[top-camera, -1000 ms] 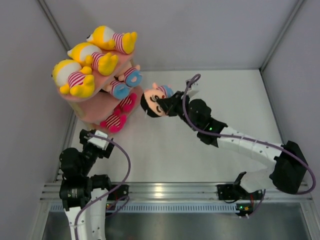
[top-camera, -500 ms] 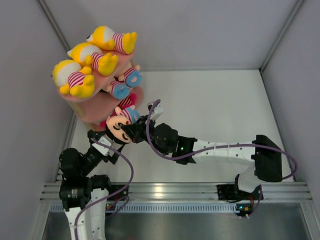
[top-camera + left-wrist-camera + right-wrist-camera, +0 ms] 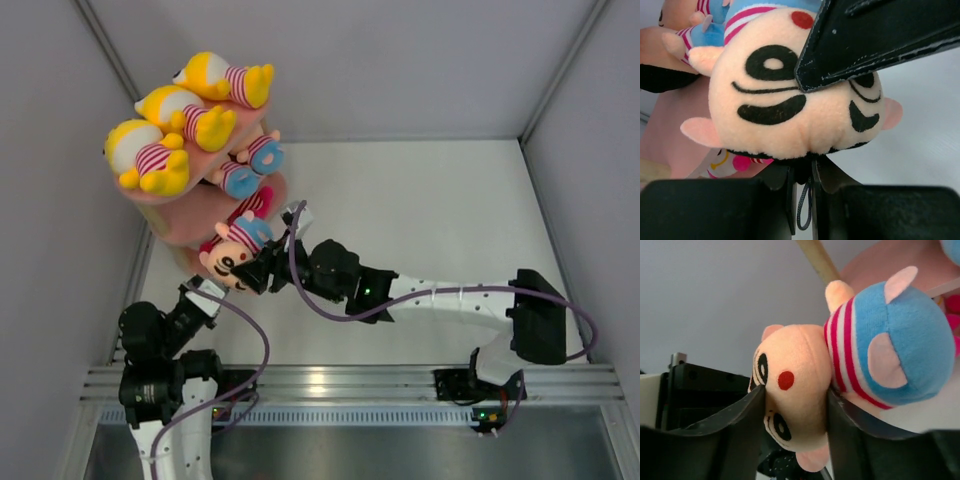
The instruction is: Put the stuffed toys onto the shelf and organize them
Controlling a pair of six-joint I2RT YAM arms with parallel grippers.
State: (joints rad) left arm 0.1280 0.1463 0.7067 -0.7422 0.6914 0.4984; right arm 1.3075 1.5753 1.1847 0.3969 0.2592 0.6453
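Observation:
A pink-faced stuffed toy [image 3: 232, 252] with a striped shirt and blue bottom hangs just in front of the shelf's [image 3: 192, 216] lowest tiers. My left gripper [image 3: 208, 292] [image 3: 802, 175] is shut on the black tuft and cord loop at the top of its head [image 3: 795, 100]. My right gripper [image 3: 262, 272] [image 3: 795, 412] stands open, one finger [image 3: 737, 420] on each side of the head [image 3: 800, 375], which is not squeezed. Three yellow toys [image 3: 185, 110] lie on the top tier. Two blue-bottomed ones [image 3: 240, 178] are on the middle tier. Two magenta ones lie below, partly hidden.
The shelf stands in the far left corner against the grey wall [image 3: 60, 200]. One of its wooden posts [image 3: 817, 260] rises just behind the toy. The right arm [image 3: 440, 297] stretches across the white table [image 3: 430, 210] from the right. A metal rail [image 3: 330, 380] runs along the near edge.
The right arm carried the toy from mid-table left and down to the shelf's front. The left gripper closed on the toy's head tuft. The right jaws have parted.

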